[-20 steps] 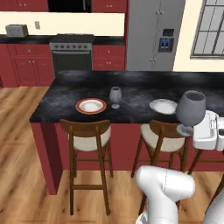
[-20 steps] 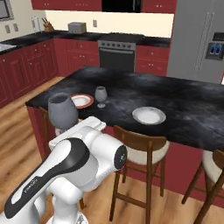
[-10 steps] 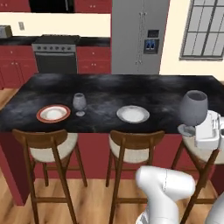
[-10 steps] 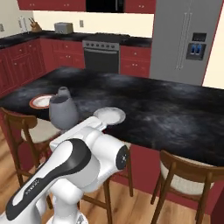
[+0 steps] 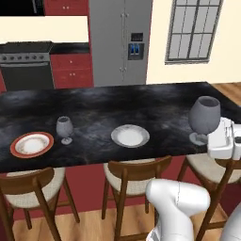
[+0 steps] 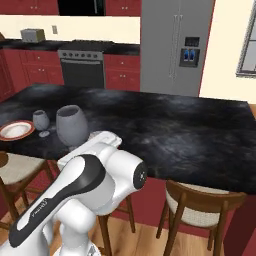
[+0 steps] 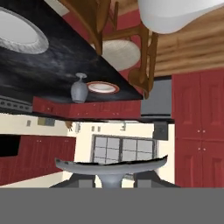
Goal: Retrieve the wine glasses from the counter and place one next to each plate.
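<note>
My gripper is shut on the stem of a grey wine glass, held upright above the right end of the black island top. From the right base view the held glass rises just over my gripper. Its round foot fills the hand view's bottom, between my fingertips. A second wine glass stands beside the orange-rimmed plate. The plain white plate lies mid-island, left of the held glass. The counter runs along the back wall.
Three wooden chairs are tucked under the island's near edge. A steel fridge and a stove stand at the back wall, a window to the right. A toaster sits on the counter.
The whole scene has slid left in the base views, so the base has driven right along the island. The glass stays in my shut gripper.
</note>
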Robot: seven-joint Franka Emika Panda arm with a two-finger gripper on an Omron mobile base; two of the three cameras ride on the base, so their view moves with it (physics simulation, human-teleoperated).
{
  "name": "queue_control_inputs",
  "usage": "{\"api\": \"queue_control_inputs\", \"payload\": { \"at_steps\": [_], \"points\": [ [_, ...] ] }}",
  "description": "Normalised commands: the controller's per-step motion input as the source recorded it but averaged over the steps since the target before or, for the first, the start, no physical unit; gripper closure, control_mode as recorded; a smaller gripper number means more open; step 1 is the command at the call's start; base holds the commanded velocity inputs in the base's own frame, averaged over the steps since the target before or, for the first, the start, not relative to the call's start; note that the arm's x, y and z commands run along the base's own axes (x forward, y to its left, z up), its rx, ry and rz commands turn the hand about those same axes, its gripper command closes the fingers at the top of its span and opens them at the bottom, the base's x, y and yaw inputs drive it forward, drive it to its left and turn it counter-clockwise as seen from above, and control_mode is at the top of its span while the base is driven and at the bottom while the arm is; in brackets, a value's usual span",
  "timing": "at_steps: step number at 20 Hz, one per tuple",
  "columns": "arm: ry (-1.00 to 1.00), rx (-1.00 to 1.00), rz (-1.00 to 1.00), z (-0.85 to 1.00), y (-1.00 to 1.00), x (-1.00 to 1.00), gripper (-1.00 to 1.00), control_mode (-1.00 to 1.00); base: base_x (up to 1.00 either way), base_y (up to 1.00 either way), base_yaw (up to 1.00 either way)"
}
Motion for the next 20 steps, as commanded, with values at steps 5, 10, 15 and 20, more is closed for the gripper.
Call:
{"api": "queue_control_inputs", "payload": {
  "at_steps": [5, 10, 15, 20],
  "points": [
    [0.0, 0.0, 0.0, 0.0, 0.0, 0.0, 1.0, 1.0, 0.64, 0.14, -0.43],
    [0.0, 0.0, 0.0, 0.0, 0.0, 0.0, 1.0, 1.0, 1.0, 0.16, -0.09],
    [0.0, 0.0, 0.0, 0.0, 0.0, 0.0, 1.0, 1.0, 0.99, -0.18, 0.2],
    [0.0, 0.0, 0.0, 0.0, 0.0, 0.0, 1.0, 1.0, 0.82, -0.45, 0.38]
  ]
}}
